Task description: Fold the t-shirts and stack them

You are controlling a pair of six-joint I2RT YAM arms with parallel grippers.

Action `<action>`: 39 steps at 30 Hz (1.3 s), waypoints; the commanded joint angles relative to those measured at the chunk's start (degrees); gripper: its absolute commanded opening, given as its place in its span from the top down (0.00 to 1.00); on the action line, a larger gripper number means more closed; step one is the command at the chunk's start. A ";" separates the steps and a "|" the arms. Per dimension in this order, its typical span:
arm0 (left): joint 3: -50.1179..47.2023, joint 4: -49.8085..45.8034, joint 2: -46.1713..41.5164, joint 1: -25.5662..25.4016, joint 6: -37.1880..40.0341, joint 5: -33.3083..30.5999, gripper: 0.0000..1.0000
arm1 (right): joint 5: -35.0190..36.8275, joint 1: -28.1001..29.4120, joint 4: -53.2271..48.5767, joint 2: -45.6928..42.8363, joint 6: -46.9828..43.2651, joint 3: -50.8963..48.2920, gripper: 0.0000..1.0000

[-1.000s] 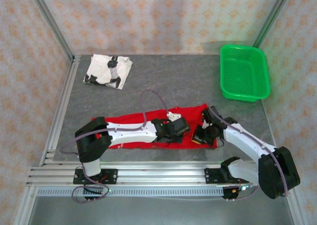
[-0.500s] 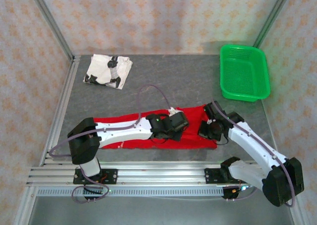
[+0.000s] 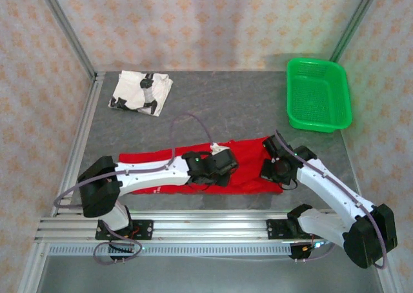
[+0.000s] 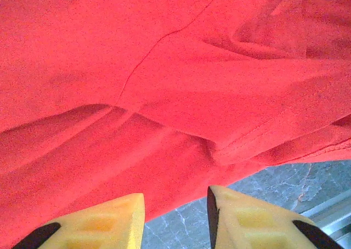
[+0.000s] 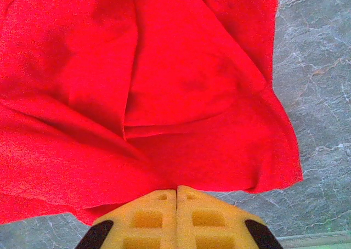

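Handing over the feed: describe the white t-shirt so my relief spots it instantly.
On the grey table, look to the far left corner, beside the frame rail. The white t-shirt lies there as a folded bundle with black markings, apart from the long red t-shirt near the front edge and the green basket far right.

Spread shirt (image 3: 248,170) before folded shirt (image 3: 141,93); basket (image 3: 292,96) rear right.

Newly ajar left tool (image 4: 174,198) over red shirt (image 4: 164,95)

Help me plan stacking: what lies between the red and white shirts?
Top view: bare table between the white shirt and red shirt, with the left arm's cable arcing over it.
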 commanded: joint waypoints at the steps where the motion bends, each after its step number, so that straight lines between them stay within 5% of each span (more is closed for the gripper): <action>1: -3.36 6.75 -0.66 -0.69 -5.52 1.48 0.65 | 3.19 0.27 -1.52 0.16 0.79 0.47 1.00; 9: -8.17 24.05 3.36 -1.24 -14.17 6.46 0.66 | 2.11 0.27 1.02 1.40 1.63 -1.15 1.00; 20: 1.54 9.53 9.91 -4.30 -7.18 0.57 0.66 | 1.69 0.30 1.51 1.14 1.87 -1.51 1.00; 39: 4.43 7.89 13.13 -3.87 -7.73 -3.79 0.67 | 1.57 0.33 1.34 0.43 1.68 -1.80 1.00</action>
